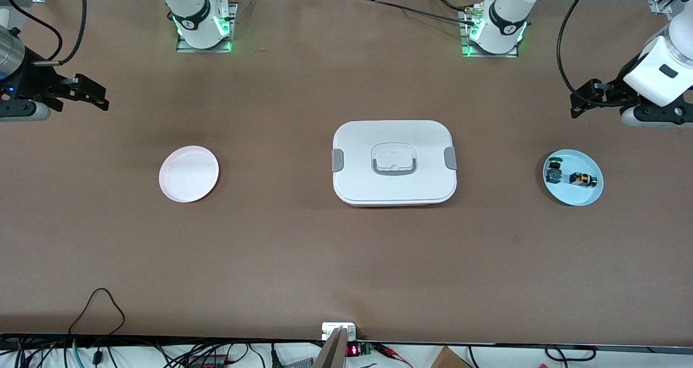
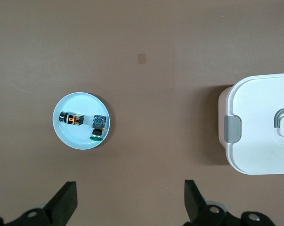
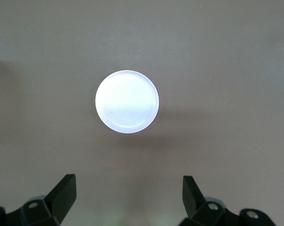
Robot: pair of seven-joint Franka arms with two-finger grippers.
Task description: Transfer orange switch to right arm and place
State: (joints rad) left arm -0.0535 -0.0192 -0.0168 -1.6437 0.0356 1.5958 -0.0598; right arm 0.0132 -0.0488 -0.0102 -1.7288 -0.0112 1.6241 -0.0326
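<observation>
On blue plate, orange switch, clear of jaws

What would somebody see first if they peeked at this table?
Probably the big white lidded box in the middle of the table. Toward the left arm's end sits a light blue plate holding two tiny switches, the orange switch and a green and blue one; toward the right arm's end lies a bare white plate.

No lettering, label or brand can be read anywhere. A small display at the tabletop edge, at 6 o'clock in the front view, glows red, its digits illegible.
</observation>
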